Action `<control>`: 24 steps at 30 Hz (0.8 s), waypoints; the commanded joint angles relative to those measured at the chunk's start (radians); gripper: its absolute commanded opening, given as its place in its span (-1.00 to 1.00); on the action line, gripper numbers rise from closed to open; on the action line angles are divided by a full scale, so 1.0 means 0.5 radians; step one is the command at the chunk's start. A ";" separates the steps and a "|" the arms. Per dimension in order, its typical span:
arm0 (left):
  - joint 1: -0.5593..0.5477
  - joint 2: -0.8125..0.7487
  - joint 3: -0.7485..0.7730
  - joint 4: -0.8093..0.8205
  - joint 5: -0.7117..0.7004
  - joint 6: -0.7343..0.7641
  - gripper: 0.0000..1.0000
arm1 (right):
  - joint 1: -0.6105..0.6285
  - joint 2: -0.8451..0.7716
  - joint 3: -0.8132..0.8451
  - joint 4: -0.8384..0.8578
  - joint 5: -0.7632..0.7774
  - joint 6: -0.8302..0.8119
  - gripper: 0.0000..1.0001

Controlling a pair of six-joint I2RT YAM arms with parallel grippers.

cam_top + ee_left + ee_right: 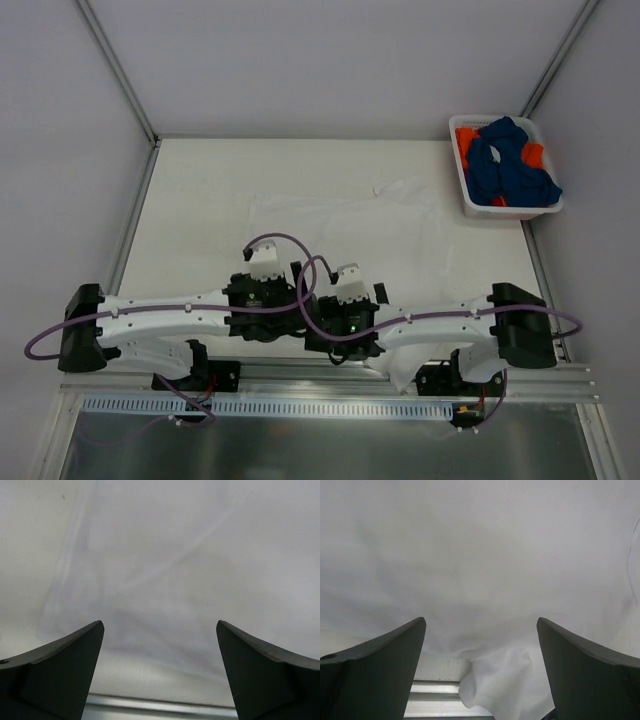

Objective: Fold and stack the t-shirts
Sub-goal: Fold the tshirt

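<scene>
Spread wide and holding nothing at left gripper [160, 630] and right gripper [480, 627], just above the white shirt [400, 230] lying mid-table, with blue shirt [505, 165] and orange shirt [465, 140] in far-right basket [500, 212].

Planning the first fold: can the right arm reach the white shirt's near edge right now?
Probably yes: the right pincer hangs open just over the shirt, and nothing lies between them.
</scene>
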 commanded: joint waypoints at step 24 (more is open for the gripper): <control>1.967 1.192 0.662 2.371 1.137 2.397 0.98 | -2.319 0.498 0.821 1.338 -1.059 -2.157 0.99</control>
